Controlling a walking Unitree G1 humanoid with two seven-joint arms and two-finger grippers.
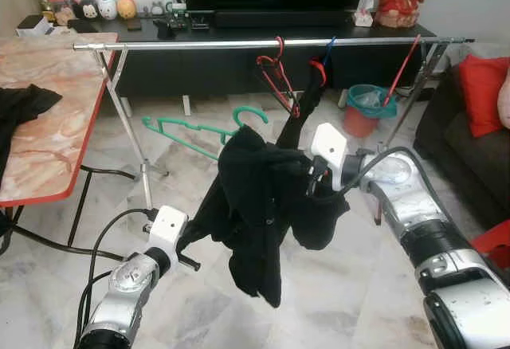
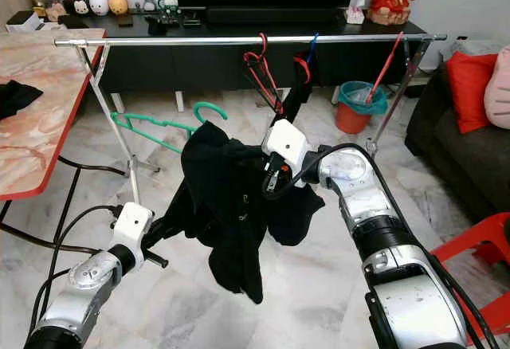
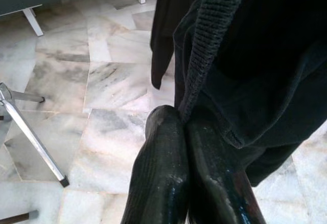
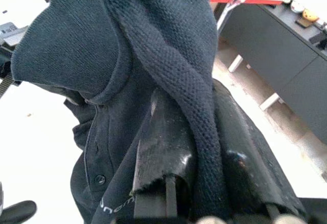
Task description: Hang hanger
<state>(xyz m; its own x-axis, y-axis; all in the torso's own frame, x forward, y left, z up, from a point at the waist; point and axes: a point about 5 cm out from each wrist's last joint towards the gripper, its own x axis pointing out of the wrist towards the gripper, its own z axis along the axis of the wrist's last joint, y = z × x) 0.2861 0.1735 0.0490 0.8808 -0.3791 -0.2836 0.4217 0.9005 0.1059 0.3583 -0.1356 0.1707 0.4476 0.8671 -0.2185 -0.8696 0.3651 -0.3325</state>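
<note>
Pinching a ribbed edge of the black garment point(image 1: 255, 205), the left gripper point(image 3: 183, 127) has its fingers point(image 3: 161, 173) pressed together on the cloth; the right gripper point(image 4: 196, 132) clamps a knitted fold between its fingers point(image 4: 163, 137). Between the two arms the garment droops above the marble floor point(image 1: 343, 285). Behind it, a green hanger point(image 1: 199, 130) shows below the silver rail point(image 1: 239, 44), where red hangers point(image 1: 275, 74) hang
</note>
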